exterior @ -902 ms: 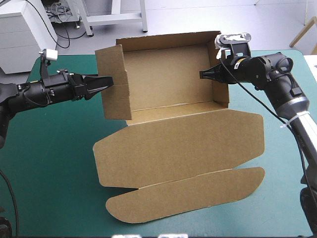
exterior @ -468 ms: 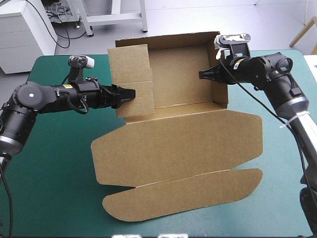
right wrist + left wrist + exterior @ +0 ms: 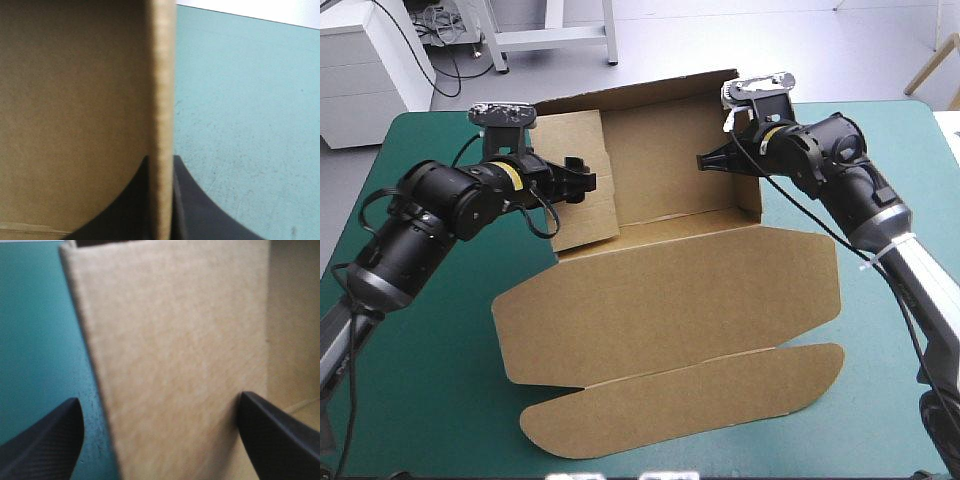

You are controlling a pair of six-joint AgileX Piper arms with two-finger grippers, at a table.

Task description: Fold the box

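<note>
The box point(image 3: 660, 290) stands half-formed, lid flat and untucked; right jaws pinch one wall, left jaws gape in front of a side flap.

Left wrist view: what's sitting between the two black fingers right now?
Nothing; a raised side flap of the box stands beyond the left gripper's open fingers, shown in the left wrist view.

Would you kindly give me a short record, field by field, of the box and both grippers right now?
box: brown box, back and right walls raised, lid flat on the teal-green cover
left: left gripper open, fingers in front of the left flap
right: right gripper shut on the right wall
</note>
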